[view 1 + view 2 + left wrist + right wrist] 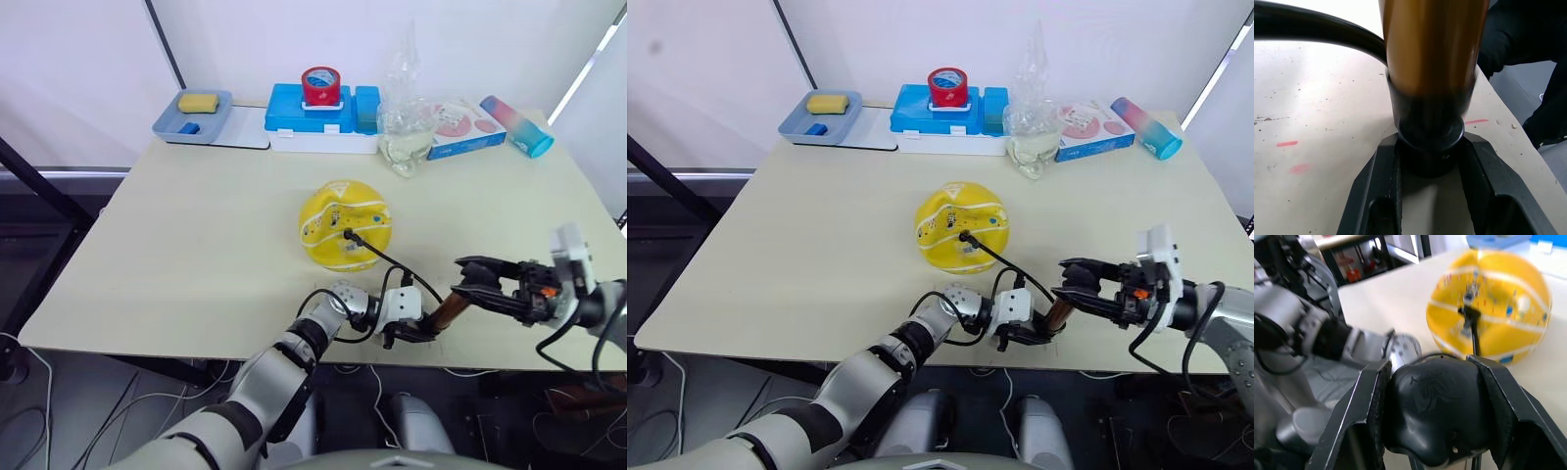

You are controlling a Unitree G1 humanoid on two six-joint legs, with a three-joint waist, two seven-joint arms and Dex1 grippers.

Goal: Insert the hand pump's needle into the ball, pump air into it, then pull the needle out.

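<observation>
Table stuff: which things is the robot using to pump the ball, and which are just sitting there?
Using: ball, hand pump, its hose, needle in the ball.

Just sitting: red tape roll, blue box, tray with sponge, plastic bag, bottle.

The 2 head views look forward and down over the table, sharing nearly the same scene. The left wrist view sits very close behind the hand pump. The right wrist view faces the ball.
</observation>
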